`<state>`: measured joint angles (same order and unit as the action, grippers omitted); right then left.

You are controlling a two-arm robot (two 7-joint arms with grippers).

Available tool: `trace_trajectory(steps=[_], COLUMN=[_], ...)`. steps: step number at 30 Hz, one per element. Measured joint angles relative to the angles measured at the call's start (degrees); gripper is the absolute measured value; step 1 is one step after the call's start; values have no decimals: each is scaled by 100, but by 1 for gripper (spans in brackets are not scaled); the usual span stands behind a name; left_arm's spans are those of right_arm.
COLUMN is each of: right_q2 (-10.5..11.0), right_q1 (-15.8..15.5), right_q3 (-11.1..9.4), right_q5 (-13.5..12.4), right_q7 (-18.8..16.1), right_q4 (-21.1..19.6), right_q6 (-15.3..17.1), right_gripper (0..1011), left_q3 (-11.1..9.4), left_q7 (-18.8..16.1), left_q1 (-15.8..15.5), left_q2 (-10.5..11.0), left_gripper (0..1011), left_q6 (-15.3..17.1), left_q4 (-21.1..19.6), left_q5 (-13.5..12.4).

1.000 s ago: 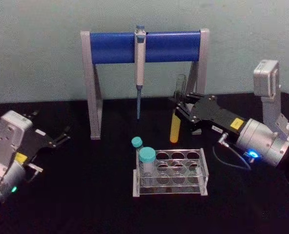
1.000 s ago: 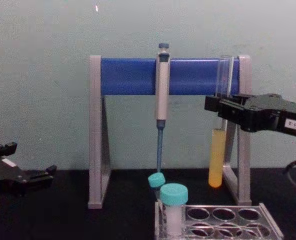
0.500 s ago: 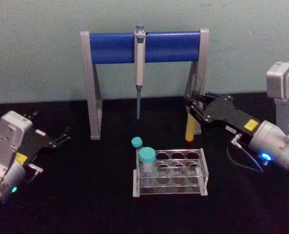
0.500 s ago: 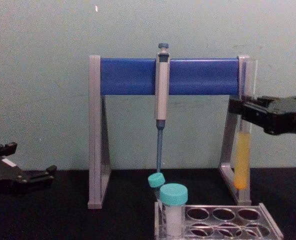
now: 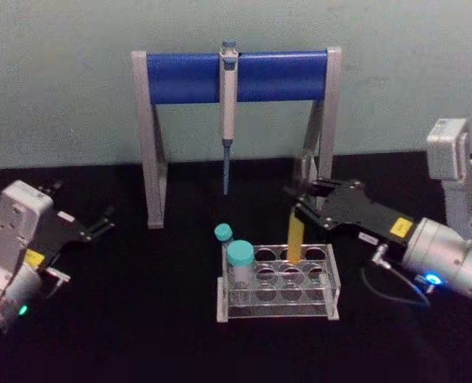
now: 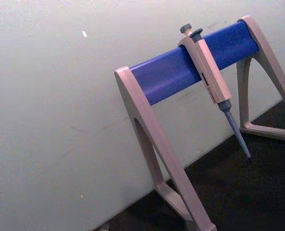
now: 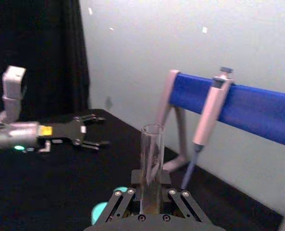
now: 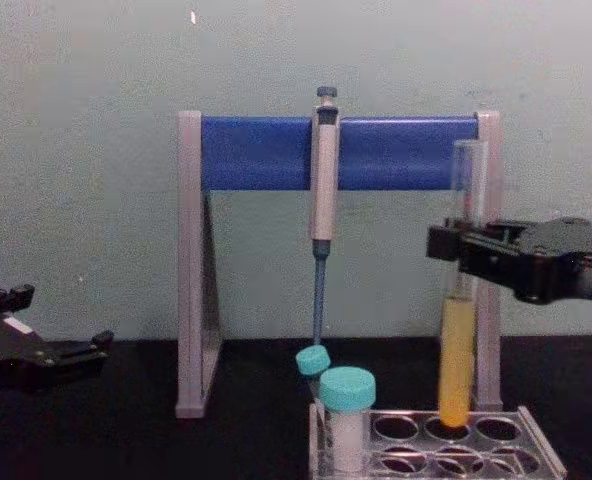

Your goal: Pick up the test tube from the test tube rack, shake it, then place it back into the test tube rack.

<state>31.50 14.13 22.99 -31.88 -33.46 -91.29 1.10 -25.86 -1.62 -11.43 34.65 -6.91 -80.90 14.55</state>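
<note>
One test tube (image 8: 457,350) clamped in right gripper (image 8: 454,245); tip in rack (image 8: 533,441) unclear; left gripper (image 5: 102,222) jaws apart.

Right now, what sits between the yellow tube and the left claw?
Head view: two teal-capped tubes in the rack, between the yellow tube and left claw.
</note>
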Motion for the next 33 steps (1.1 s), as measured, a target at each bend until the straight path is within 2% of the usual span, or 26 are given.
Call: trace_trajectory(steps=[4,9,16,20,27,33], right_q2=[-151,-342,-571,-605,-633,-575], right_q1=[208,416,537,512,446,342], right_q3=[126,195,110,33,-71,-157], right_q5=[-88,-89,185,289,362,414], right_q7=[-158,-173,236,387,442,499], right_q4=[258,579,880,886,844,722], right_q6=[-108,-335,-702,-720,-695,-586], right_gripper=[223,223,223,223,223,223], left_q3=[0,0,0,0,0,0], left_q7=[0,0,0,0,0,0], left_q1=[0,0,0,0,0,0], left_q2=[0,0,0,0,0,0], left_gripper=[1010,1010,1010,1009,1010,1010], left_q6=[0,0,0,0,0,0], left_q4=[0,0,0,0,0,0], left_q5=[0,0,0,0,0,0])
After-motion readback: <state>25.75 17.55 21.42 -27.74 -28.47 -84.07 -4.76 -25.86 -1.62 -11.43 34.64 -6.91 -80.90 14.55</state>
